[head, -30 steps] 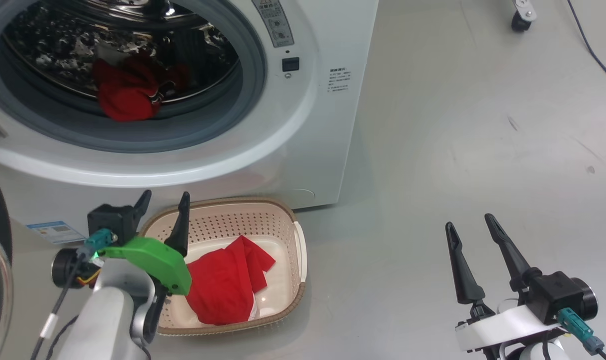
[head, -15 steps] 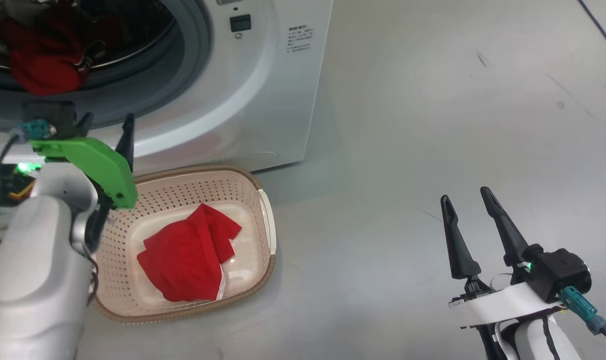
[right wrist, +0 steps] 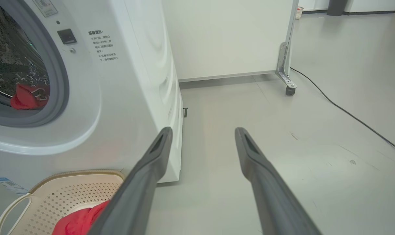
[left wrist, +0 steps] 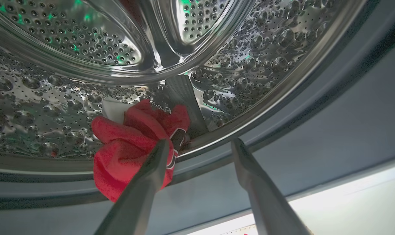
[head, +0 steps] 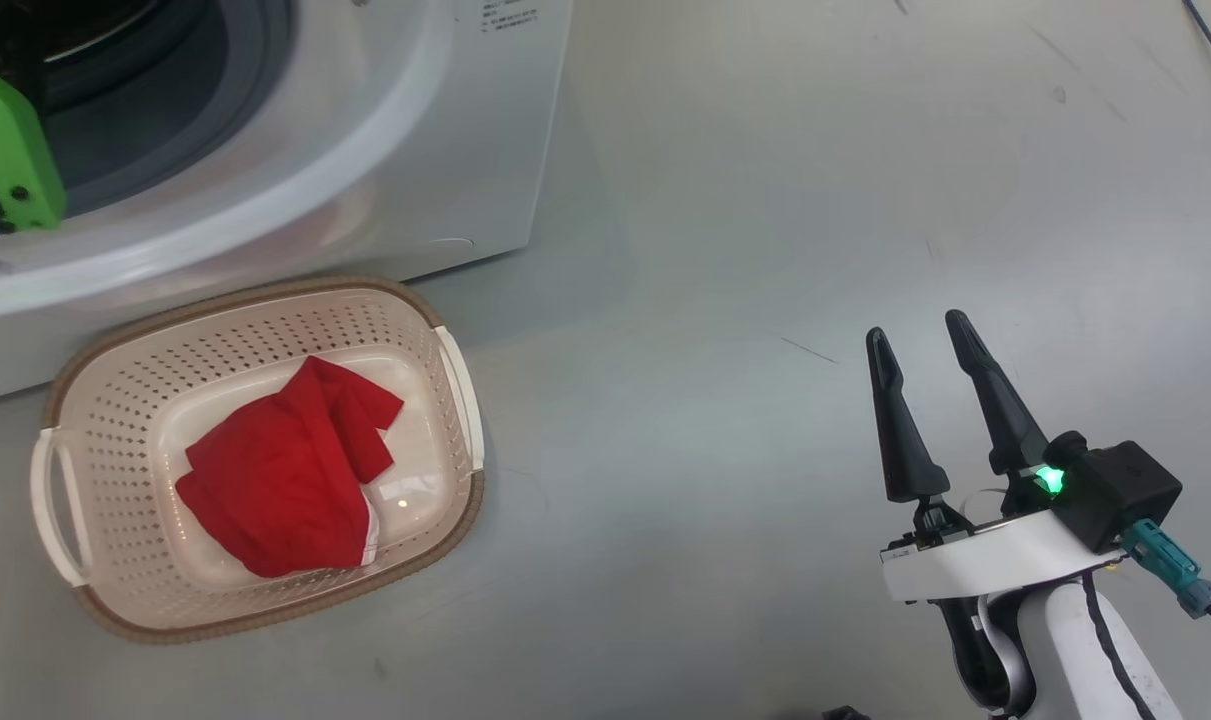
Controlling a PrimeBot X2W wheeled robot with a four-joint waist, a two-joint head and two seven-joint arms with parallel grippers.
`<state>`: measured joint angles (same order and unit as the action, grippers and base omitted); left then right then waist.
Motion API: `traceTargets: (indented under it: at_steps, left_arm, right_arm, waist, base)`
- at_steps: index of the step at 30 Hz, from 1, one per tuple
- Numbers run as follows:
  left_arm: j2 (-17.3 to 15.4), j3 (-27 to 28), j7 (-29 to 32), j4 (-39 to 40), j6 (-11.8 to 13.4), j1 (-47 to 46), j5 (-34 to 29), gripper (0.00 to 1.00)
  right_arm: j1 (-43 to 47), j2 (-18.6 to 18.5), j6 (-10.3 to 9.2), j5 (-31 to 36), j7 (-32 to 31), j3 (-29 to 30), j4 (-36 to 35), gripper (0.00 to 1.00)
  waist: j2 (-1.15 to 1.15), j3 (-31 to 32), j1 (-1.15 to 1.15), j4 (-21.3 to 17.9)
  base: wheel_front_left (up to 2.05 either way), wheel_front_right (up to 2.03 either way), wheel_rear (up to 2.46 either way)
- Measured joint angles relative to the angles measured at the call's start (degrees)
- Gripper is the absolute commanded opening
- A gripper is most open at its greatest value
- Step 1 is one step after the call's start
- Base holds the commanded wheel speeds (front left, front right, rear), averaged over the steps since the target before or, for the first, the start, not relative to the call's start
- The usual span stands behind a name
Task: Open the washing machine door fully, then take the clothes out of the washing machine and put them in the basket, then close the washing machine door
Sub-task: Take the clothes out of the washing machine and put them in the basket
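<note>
The white washing machine [head: 365, 150] stands at the upper left, and its door is out of view. In the left wrist view my left gripper [left wrist: 200, 141] is open at the mouth of the steel drum [left wrist: 37, 107]. Its left finger lies across the edge of a bunched red garment [left wrist: 125, 153] on the drum's bottom, with nothing between the fingers. The cream basket [head: 265, 330] sits on the floor before the machine with another red garment [head: 275, 480] inside. My right gripper [head: 915, 327] hovers open and empty over bare floor, well right of the basket.
In the right wrist view, a white partition on a caster [right wrist: 290, 89] stands beyond the machine [right wrist: 132, 81], and a black cable [right wrist: 347, 112] runs across the grey floor. The basket [right wrist: 70, 192] sits below the machine's front. The floor [head: 765, 200] spreads wide on the right.
The head camera has swung, sliding machine and basket left and up. My left arm moved from over the basket to the drum opening. The right gripper has moved slightly, still open.
</note>
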<state>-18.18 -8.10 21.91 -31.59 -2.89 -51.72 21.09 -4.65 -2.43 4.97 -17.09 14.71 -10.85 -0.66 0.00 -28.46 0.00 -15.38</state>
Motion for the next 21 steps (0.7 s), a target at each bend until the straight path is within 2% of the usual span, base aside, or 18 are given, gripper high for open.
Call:
traceTargets:
  at_steps: [8, 13, 21]
  left_arm:
    - [-4.67, -1.35, 6.57, -3.0, -0.45, -5.93, -3.1, 1.0]
    - [-6.09, -0.88, 9.39, -5.08, -0.33, -8.27, -3.11, 1.0]
    - [-8.34, 0.25, 13.29, -8.04, 2.13, -11.64, -4.75, 1.0]
  right_arm:
    - [-2.05, 0.07, -0.57, -3.26, 0.0, -1.01, -0.3, 1.0]
    - [-3.38, 0.1, -0.7, -4.31, 0.0, -1.62, -0.4, 1.0]
    - [-4.81, 0.13, -1.15, -5.27, 0.0, -2.15, -0.55, 1.0]
  waist:
    - [0.0, -3.53, 0.0, -2.91]
    - [0.0, -5.41, 0.0, -4.49]
    - [0.0, -8.0, 0.0, -6.34]
  base:
    - [0.0, 0.0, 0.0]
    - [0.0, 0.0, 0.0]
    - [0.0, 0.0, 0.0]
